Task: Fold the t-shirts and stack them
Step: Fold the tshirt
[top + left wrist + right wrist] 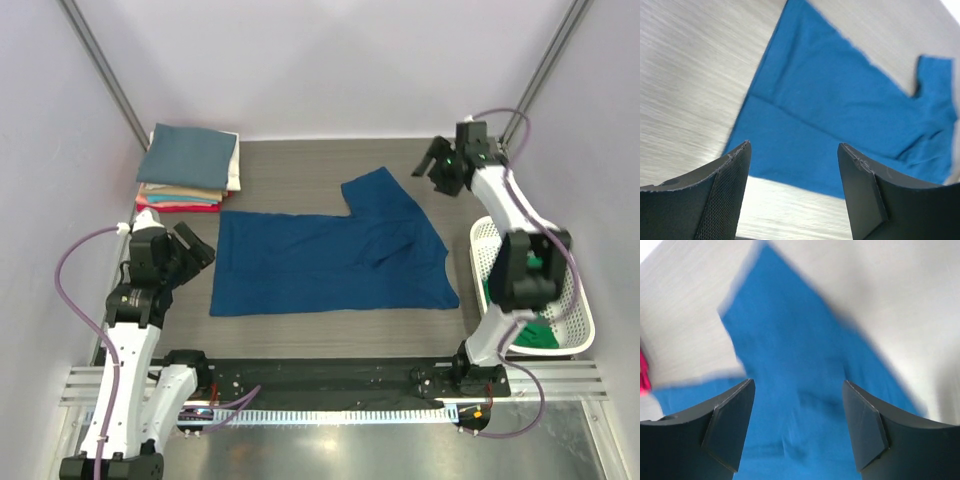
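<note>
The blue t-shirt point(330, 265) lies spread flat in the middle of the tabletop point(300, 165), with one sleeve pointing to the far side and a rumpled crease near its right end.

The left pincer point(198, 250) hovers just off the shirt's left edge. Its jaws are wide apart with nothing between them. The right pincer point(432, 175) hangs beyond the shirt's far right corner, near the sleeve, equally wide and empty.

The main risk is probably a poor pinch. Jaws closing on the thin edge may catch only the top layer, or skid on the tabletop and drag the cloth into a heap. If the two pincers lift unevenly, the crease would likely be folded in and the result would come out lopsided.

The stack of folded t-shirts point(190, 170), beyond the shirt's far left corner, is tall and soft. A careless placement could tip it.

To the right of the shirt stands the white mesh basket point(482, 250), holding a green t-shirt point(537, 335). The right arm's elbow hangs over it and could snag the rim.
</note>
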`<state>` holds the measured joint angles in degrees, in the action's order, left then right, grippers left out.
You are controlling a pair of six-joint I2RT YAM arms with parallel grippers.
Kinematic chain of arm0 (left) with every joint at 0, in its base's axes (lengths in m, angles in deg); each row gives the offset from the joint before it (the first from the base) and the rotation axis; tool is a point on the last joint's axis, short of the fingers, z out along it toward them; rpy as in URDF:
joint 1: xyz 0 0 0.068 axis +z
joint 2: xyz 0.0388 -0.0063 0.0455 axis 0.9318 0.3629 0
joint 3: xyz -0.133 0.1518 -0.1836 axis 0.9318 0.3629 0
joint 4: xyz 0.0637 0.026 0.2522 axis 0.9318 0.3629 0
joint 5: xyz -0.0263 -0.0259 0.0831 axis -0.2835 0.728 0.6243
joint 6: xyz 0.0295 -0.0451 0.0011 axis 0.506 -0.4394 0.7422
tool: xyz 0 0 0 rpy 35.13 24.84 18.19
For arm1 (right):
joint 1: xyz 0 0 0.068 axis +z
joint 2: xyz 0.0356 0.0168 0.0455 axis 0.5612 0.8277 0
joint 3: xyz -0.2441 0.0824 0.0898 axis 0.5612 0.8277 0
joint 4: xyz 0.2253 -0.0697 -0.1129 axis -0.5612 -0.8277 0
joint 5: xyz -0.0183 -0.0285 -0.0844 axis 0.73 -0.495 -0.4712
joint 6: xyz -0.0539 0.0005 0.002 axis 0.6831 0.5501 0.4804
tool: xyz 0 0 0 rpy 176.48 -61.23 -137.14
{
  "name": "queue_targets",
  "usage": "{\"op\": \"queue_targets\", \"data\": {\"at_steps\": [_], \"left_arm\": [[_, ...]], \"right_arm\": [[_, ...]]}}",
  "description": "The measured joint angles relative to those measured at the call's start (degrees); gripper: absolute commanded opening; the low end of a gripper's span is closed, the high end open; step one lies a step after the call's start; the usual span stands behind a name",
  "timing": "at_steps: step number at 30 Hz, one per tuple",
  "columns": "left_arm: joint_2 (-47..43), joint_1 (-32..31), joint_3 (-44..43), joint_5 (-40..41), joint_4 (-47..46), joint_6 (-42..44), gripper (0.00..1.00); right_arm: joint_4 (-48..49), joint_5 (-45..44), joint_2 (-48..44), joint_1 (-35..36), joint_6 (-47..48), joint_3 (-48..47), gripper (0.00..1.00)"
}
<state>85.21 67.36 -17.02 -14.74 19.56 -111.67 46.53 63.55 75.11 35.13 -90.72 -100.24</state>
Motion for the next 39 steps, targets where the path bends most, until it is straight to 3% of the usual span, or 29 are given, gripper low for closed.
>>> {"op": "queue_targets", "data": {"at_steps": [4, 8, 15, 20, 29, 30, 32, 33, 39], "left_arm": [[0.61, 0.0, 3.21, -0.31, 0.0, 2.71, 0.71], [2.4, 0.0, 4.04, -1.22, -1.05, 3.98, 0.71], [3.91, 0.0, 4.09, -3.02, -1.9, 5.16, 0.71], [4.39, 0.0, 4.17, -3.65, -2.23, 5.18, 0.72], [5.07, 0.07, 4.28, -3.67, -2.56, 5.18, 0.71], [5.44, 0.15, 4.28, -3.67, -2.71, 5.2, 0.71], [6.56, 0.35, 4.26, -3.39, -3.08, 5.2, 0.71], [7.54, 0.37, 4.22, -2.93, -3.48, 5.2, 0.71], [21.2, 0.37, 0.57, -0.04, -9.27, 3.41, 0.61]], "right_arm": [[2.93, 0.59, 22.25, 0.72, 4.76, -23.32, 0.77], [3.43, 0.85, 38.38, 1.86, 7.72, -40.26, 0.77], [3.5, 0.46, 54.8, 4.87, 10.78, -55.69, 0.76], [3.89, 0.15, 55.17, 6.99, 12.37, -56.89, 0.61], [7.8, 0.31, 53.55, 7.76, 14.69, -50.23, 0.39], [8.04, 0.61, 53.51, 7.72, 14.8, -49.99, 0.29], [8.35, 1.18, 53.51, 7.48, 15.15, -49.66, 0.18], [8.44, 1.4, 53.51, 7.32, 15.19, -49.53, 0.04], [9.64, 2.89, 53.46, 6.97, 16.17, -48.54, 0.01]]}}
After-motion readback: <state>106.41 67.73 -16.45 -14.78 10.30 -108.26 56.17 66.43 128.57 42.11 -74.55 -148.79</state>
